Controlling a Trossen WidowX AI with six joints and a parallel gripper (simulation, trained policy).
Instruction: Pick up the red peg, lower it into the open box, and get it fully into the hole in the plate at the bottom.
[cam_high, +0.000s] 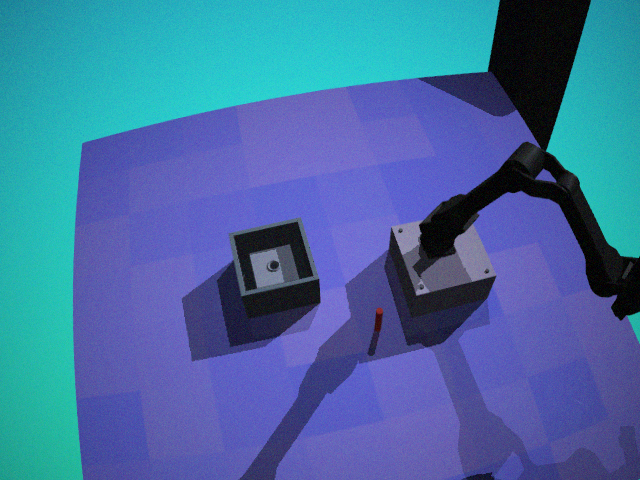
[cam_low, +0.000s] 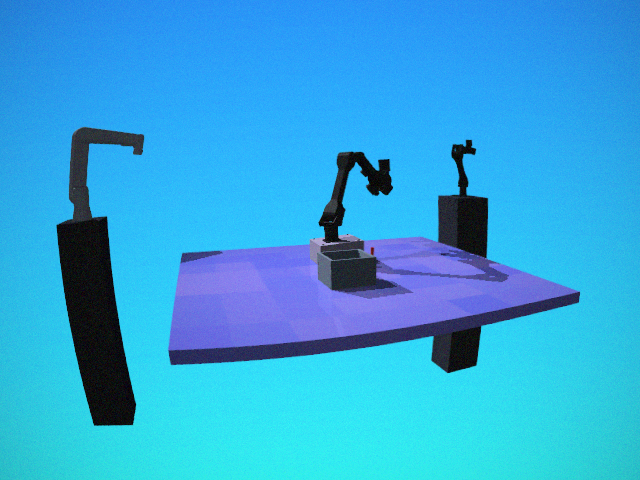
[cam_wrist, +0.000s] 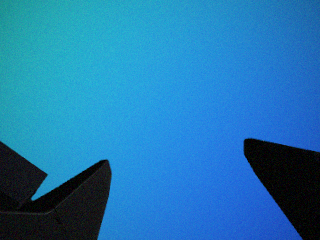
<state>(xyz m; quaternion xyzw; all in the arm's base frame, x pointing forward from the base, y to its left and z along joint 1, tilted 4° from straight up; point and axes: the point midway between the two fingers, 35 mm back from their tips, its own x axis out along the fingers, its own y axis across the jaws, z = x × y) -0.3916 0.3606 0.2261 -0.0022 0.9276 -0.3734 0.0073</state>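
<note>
The pincer (cam_high: 626, 299) (cam_low: 379, 190) (cam_wrist: 177, 149) sits at the right edge of the view, partly cut off. Left of it, the black arm (cam_high: 488, 195) (cam_low: 338, 192) rises from a pale block (cam_high: 474, 256) (cam_low: 320, 251). Farther left of the pincer, the red peg (cam_high: 378, 320) (cam_low: 372, 251) stands upright on the purple table (cam_high: 180, 413) (cam_low: 310, 320), near the block and apart from the pincer. Farthest left of these, well apart from the pincer, the open grey box (cam_high: 281, 302) (cam_low: 354, 273) shows a pale plate (cam_high: 259, 277) with a round hole at its bottom. Above the pincer in the view stands a dark column (cam_high: 537, 51) (cam_low: 95, 320).
</note>
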